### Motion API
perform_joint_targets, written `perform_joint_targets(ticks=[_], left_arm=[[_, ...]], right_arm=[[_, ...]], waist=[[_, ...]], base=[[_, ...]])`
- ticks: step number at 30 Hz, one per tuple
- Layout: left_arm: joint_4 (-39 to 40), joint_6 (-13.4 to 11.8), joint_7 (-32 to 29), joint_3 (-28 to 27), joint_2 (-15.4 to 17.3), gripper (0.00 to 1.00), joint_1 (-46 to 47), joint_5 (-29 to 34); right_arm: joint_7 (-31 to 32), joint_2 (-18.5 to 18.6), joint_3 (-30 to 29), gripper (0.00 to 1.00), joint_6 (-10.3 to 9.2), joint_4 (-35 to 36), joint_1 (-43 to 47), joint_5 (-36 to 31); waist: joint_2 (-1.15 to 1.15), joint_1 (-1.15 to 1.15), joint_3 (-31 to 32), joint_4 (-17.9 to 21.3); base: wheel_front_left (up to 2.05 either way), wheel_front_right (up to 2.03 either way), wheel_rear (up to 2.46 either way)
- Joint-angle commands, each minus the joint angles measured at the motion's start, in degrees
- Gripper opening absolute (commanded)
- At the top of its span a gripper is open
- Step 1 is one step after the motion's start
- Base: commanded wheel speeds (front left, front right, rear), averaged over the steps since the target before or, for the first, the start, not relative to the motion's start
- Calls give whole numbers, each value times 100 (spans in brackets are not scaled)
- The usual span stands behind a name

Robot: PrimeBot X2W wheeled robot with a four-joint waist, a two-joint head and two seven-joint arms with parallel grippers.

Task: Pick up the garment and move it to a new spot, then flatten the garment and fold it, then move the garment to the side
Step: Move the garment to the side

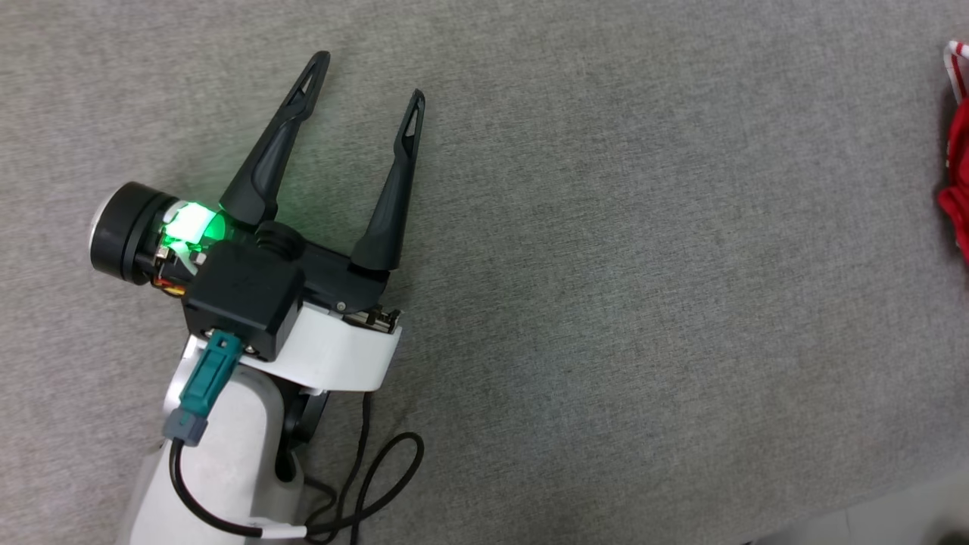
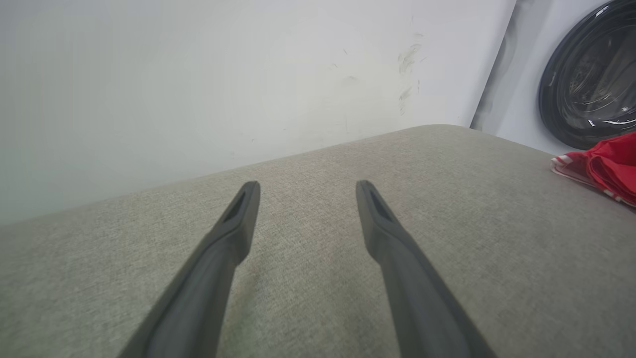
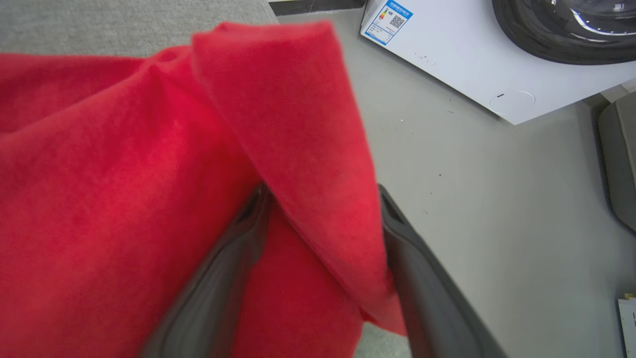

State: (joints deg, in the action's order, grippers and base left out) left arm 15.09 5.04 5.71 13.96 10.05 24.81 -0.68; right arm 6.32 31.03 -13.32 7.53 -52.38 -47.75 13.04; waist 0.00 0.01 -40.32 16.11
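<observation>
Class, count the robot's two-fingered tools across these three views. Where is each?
2. The left black two-fingered tool sits open over the grey fabric surface; the right black two-fingered tool has the red cloth garment draped between its spread fingers. None seems hidden.

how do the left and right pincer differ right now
The left pincer has nothing between its fingers; the right pincer has a fold of the red garment lying between its fingers. The left pincer hangs over the bare grey fabric surface, well apart from the garment; the right pincer is right at the garment. Shared: both have two long dark fingers, and both stand open.
</observation>
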Motion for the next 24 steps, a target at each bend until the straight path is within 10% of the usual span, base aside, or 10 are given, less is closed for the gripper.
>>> perform_joint_targets(ticks=[1, 16, 24], left_arm=[[-52, -44, 81, -10, -19, 100, 21, -20], [-918, -247, 661, 19, -314, 100, -694, -481], [-1375, -440, 840, -33, -447, 100, -1212, -740]], right_arm=[[-265, 24, -189, 100, -9, -244, -92, -286], [-2071, 0, -1549, 100, -9, -746, 551, -1161], [-2143, -611, -1530, 100, -8, 712, 1868, -863]], waist=[[0, -1, 60, -64], [0, -1, 1396, -606], [0, -1, 2209, -926]], base=[[0, 0, 0], [0, 0, 0], [0, 0, 0]])
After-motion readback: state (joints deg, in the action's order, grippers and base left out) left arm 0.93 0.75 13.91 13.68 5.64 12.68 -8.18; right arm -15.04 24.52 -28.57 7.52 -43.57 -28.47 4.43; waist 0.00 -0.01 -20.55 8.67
